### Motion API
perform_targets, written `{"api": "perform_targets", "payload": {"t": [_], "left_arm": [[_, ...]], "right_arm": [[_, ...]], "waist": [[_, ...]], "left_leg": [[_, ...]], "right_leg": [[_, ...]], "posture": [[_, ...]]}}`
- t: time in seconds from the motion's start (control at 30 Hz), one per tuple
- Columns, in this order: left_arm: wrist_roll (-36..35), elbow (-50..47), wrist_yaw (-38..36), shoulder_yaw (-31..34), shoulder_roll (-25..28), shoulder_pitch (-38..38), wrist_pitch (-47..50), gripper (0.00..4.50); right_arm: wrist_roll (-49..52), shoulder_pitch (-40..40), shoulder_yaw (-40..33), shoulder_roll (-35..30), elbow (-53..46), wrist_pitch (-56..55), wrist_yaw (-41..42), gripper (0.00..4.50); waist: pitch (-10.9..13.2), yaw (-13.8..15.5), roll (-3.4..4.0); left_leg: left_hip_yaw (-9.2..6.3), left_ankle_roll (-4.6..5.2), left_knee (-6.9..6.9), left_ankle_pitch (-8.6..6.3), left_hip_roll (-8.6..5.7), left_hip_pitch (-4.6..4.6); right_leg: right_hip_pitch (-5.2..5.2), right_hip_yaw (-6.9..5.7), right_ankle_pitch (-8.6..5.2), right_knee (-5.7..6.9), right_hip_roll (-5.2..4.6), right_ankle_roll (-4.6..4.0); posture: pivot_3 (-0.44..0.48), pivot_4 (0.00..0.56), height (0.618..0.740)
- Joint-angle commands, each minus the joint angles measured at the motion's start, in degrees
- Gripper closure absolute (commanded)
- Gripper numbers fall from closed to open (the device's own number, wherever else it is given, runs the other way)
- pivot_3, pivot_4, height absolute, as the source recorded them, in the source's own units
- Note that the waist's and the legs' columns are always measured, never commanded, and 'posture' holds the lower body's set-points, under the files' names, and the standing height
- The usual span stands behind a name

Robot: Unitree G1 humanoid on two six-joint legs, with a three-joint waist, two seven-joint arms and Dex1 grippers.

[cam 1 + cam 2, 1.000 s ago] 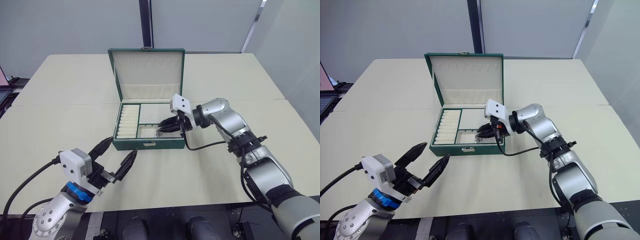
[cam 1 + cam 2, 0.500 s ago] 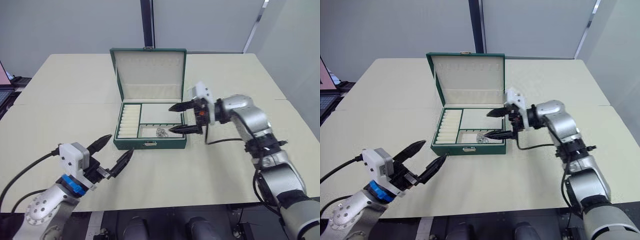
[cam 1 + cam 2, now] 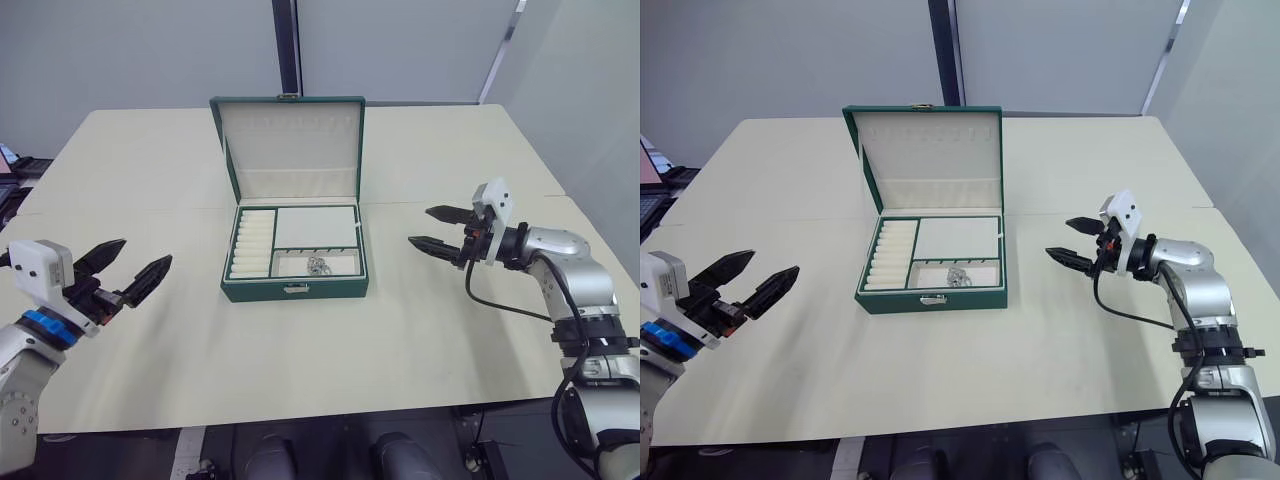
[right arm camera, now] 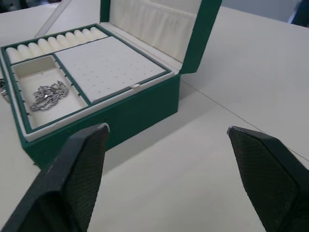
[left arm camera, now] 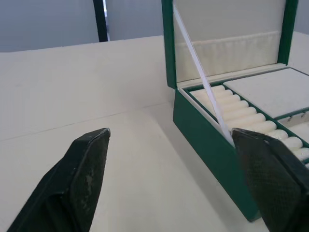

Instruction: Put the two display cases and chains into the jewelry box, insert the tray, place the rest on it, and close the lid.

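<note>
green jewelry box [image 3: 293, 250] sits mid-table [image 3: 120, 170] with its lid [image 3: 290, 148] propped upright, a white ribbon [image 5: 200, 79] keeping it from tipping back. the tray [image 4: 77, 67] is already seated in the box, ring rolls [image 3: 252, 241] along one side, and a silvery clump of chain [image 3: 317, 265] lies in its small front compartment. no loose pieces are visible on the table, so what remains looks like shutting the lid. the right gripper [image 3: 436, 228] hangs empty and spread wide, off to the box's right and clear of it. the left gripper [image 3: 122, 270] is likewise released and holding nothing, well apart on the left, leaving the lid room to swing.
</note>
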Motion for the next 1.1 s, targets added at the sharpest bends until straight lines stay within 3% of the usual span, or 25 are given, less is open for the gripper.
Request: {"api": "perform_targets", "payload": {"t": [0.03,0.13,0.23,0.33,0.4,0.73,1.1], "left_arm": [[3.98,6.15,-1.98,-3.64,0.81,-4.51,-2.88,1.58],[7.74,10.87,-2.67,-7.72,-0.37,-8.43,-5.47,2.54],[12.21,14.43,-2.02,-14.47,-4.75,-12.86,-8.53,3.46],[14.45,16.76,-1.62,-17.23,-7.6,-15.89,-10.24,4.47],[15.04,18.48,-1.35,-18.18,-9.03,-17.86,-10.9,4.5],[17.24,23.22,-3.87,-21.17,-11.53,-22.23,-12.63,4.5],[13.54,11.58,-10.77,-23.99,-10.57,-15.05,-5.16,4.5]], "right_arm": [[-0.81,0.68,-0.44,0.91,-0.74,-1.82,-3.26,1.67],[-1.9,0.57,0.95,2.49,-0.1,-2.68,-5.26,2.56],[-3.02,0.72,2.2,6.19,0.93,-3.87,-8.67,3.26],[-4.89,0.31,3.49,8.2,2.5,-4.97,-11.36,4.03],[-5.64,-0.12,4.44,9.4,2.83,-4.9,-12.56,4.49],[-8.33,-0.9,10.82,13.85,2.94,-4.62,-12.21,4.49],[-2.92,3.81,12.3,14.5,-7.34,3.14,-5.17,4.49]], "waist": [[0.0,0.08,0.0],[0.0,0.13,0.0],[0.0,0.17,0.0],[0.0,0.17,-0.01],[0.0,0.14,-0.01],[0.0,0.18,0.0],[-0.03,0.25,0.0]], "left_leg": [[0.01,0.0,0.0,0.0,0.0,0.0],[0.04,-0.01,0.01,0.0,0.0,-0.02],[0.05,-0.01,0.03,0.01,0.01,-0.02],[0.07,-0.02,0.07,0.01,0.02,-0.02],[0.07,-0.02,0.13,0.01,0.02,-0.07],[0.06,-0.02,0.22,0.02,0.04,-0.25],[0.03,-0.02,0.21,0.02,0.05,-0.39]], "right_leg": [[0.0,0.01,0.0,-0.01,0.0,0.0],[0.0,0.0,0.01,0.0,-0.01,0.01],[0.0,0.0,0.01,0.02,-0.01,0.02],[0.0,-0.01,0.02,0.06,-0.01,0.03],[-0.04,-0.01,0.02,0.06,0.0,0.04],[-0.18,-0.05,0.03,0.11,-0.01,0.05],[-0.22,-0.11,0.04,0.07,-0.01,0.07]], "posture": [[0.0,0.15,0.74],[0.0,0.15,0.74],[0.0,0.15,0.74],[0.0,0.15,0.74],[0.0,0.15,0.74],[0.0,0.15,0.74],[0.0,0.15,0.74]]}}
